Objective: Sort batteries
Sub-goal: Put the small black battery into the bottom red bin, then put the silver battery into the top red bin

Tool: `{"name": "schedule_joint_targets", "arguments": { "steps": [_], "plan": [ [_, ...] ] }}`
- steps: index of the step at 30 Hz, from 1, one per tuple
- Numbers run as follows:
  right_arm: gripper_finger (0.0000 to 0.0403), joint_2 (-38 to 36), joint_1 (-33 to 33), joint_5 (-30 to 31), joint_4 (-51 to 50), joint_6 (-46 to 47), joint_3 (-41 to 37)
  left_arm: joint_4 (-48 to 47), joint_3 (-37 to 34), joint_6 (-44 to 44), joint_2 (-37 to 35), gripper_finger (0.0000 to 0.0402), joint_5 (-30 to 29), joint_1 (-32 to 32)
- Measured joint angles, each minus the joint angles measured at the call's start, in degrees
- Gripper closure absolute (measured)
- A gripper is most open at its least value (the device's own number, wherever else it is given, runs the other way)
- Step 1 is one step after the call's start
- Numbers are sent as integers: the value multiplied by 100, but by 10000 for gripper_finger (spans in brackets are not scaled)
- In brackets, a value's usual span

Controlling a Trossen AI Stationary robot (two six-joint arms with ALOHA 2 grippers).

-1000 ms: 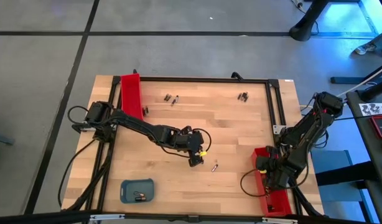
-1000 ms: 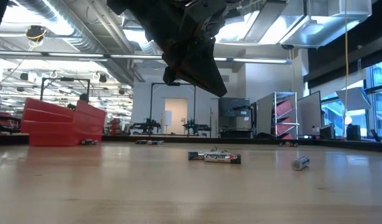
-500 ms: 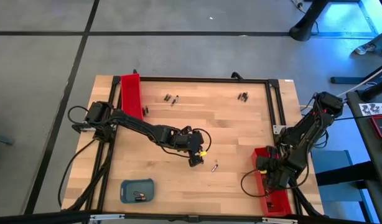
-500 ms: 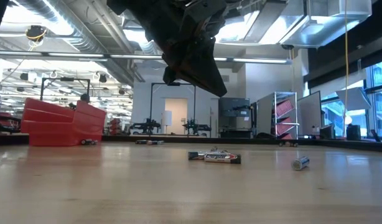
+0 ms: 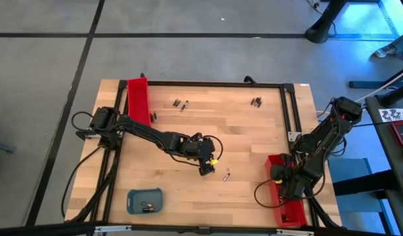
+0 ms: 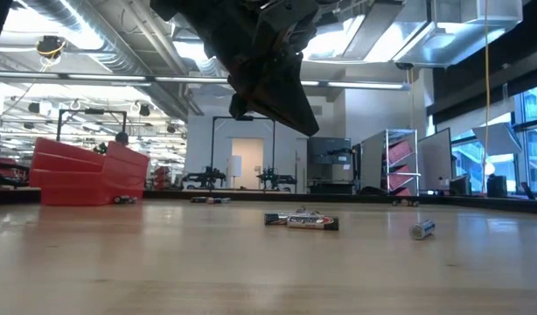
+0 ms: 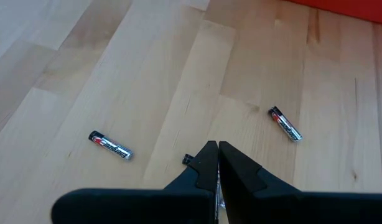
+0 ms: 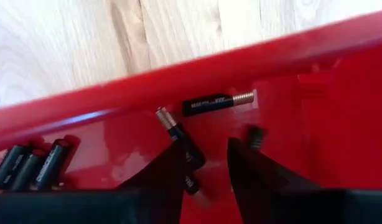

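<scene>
My left gripper [image 5: 205, 170] hangs shut above the middle of the table, clear of the wood [image 6: 305, 128]. In its wrist view the closed fingertips [image 7: 218, 149] point between two loose batteries [image 7: 110, 145] [image 7: 285, 123]. One battery [image 5: 226, 175] lies just right of it. My right gripper [image 5: 284, 189] stands over the red tray [image 5: 277, 164] at the near right, pointing down, fingers open [image 8: 206, 165]. Several batteries [image 8: 218, 102] [image 8: 177, 134] [image 8: 29, 163] lie on the tray's floor under and around its fingers. More batteries [image 5: 182, 103] [image 5: 256, 101] lie at the far side.
A second long red tray [image 5: 138, 98] stands along the far left edge, also seen in the low view [image 6: 85, 171]. A small blue-grey tray [image 5: 144, 200] with batteries sits at the near left. A black frame [image 5: 288, 105] borders the table. Bare wood lies between the arms.
</scene>
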Motion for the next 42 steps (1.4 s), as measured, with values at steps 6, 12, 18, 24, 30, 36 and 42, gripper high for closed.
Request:
{"name": "schedule_joint_targets", "arguments": {
  "steps": [6,12,18,24,30,36,42],
  "plan": [
    [279,0,0,-60,-769,4,571,-2,0,0,0,396,2,0],
    [279,-57,0,-229,-1524,7,1265,-2,0,-1,0,396,2,2],
    [279,-474,0,-254,-2092,250,1987,23,0,-79,0,396,17,2],
    [278,-1028,0,1468,-2046,942,2477,1293,-24,-156,0,396,398,96],
    [278,-1211,-228,3900,-1740,1329,2478,2326,-512,-694,-2,391,400,541],
    [278,-886,-1246,4151,-1302,1295,2478,1561,-717,-996,2,319,815,1045],
    [278,-501,-2018,3769,-543,355,2478,696,-646,-937,2,218,1003,1257]
  ]
}}
